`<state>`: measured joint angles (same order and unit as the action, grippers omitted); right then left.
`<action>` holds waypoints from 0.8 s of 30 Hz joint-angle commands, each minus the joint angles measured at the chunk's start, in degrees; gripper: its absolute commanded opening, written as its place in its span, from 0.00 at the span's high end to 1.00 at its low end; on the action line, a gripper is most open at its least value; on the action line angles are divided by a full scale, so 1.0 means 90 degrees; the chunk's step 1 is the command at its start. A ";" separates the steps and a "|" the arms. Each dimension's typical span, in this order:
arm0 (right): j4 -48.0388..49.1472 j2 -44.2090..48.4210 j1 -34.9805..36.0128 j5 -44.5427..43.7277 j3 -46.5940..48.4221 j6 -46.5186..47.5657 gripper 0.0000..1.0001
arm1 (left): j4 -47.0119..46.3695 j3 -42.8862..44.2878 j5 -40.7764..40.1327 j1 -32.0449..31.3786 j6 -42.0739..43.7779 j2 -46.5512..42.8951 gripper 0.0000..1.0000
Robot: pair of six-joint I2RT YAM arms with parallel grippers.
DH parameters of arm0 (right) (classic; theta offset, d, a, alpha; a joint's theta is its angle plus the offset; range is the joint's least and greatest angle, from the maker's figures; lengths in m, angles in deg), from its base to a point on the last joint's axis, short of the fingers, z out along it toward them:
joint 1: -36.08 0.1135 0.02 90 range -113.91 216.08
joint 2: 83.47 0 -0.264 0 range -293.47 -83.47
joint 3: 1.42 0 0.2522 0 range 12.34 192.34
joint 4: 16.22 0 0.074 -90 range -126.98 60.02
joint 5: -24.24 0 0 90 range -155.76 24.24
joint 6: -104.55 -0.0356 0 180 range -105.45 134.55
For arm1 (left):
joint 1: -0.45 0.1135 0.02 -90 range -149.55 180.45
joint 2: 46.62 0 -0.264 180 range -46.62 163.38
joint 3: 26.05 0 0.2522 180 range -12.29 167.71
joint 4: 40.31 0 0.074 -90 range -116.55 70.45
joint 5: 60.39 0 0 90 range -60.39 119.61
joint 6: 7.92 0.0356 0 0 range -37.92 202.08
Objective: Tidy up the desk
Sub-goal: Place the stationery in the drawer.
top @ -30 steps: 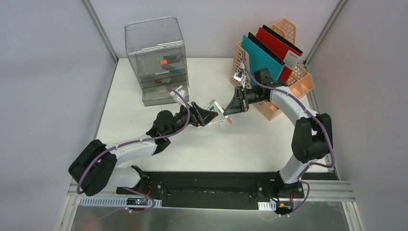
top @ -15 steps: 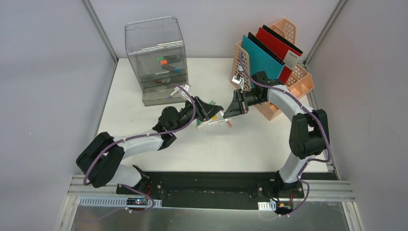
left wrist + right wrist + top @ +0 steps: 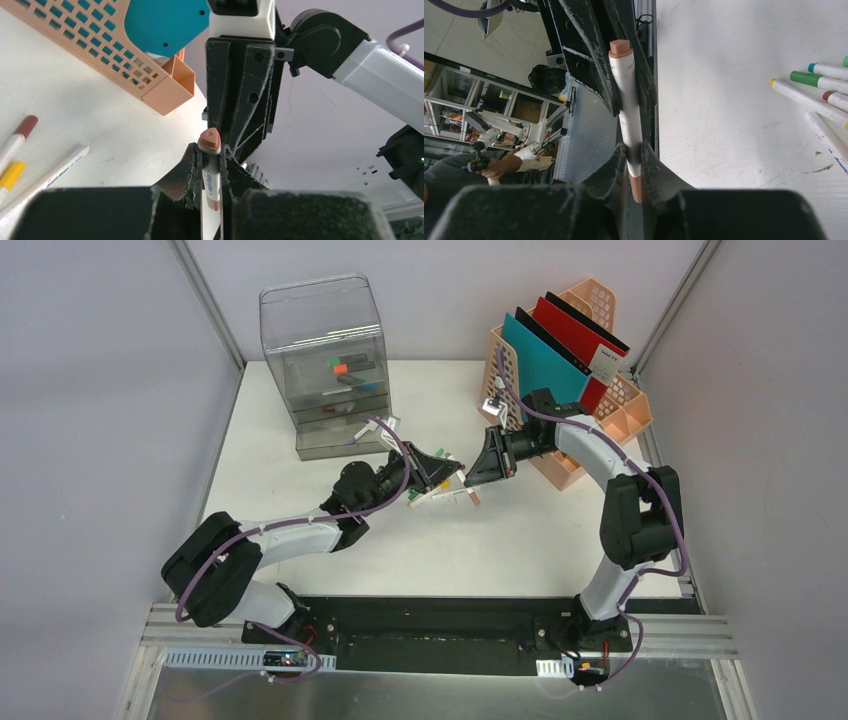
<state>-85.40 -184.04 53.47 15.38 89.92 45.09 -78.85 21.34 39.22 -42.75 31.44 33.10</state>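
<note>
Handoff in progress, by the look of it. Both arms meet mid-frame in the overhead view, above the flat white worktop [image 3: 520, 530] with the black and aluminium rail along its bottom edge; it fills the middle of that frame.

In its own wrist view the left pincer [image 3: 210, 152] is clamped on one end of a white marker pen with brown caps [image 3: 624, 95]. The right pincer [image 3: 634, 155] is squeezed tight on the other end of the same pen, so both have hold of it at once. It looks lifted off the surface.

Progress-wise I'd say partway at best. Teal and red folders [image 3: 560, 350] stand in the peach perforated plastic rack [image 3: 610, 415] at upper right, and a few coloured bits sit inside the clear plastic drawer tower [image 3: 325, 360] at upper left.

What's left: a bunch of loose white markers with green, yellow and red caps [image 3: 819, 85] lying on the worktop, right side of the right wrist view. The shared pen hasn't landed anywhere either. My guess is one pincer has to let go before it can be stowed.
</note>
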 commanded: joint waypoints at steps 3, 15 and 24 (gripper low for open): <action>-0.0294 0.0095 0.0032 -0.0034 0.0244 0.0568 0.65 | 0.1122 0.0043 -0.0912 -0.0069 -0.0086 -0.0776 1.00; -0.0214 0.0641 0.0021 -0.0909 0.0016 0.1269 0.45 | 0.3675 -0.0238 -0.2748 0.0545 -0.0141 -0.2424 1.00; -0.0033 0.0774 0.0022 -0.1103 -0.0075 0.1191 0.44 | 0.3941 -0.0372 -0.1538 0.2851 -0.1235 -0.2394 1.00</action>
<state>-87.56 -179.74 53.56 6.05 89.35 53.72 -44.90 18.28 21.80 -22.84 25.94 11.20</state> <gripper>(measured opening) 0.555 0.085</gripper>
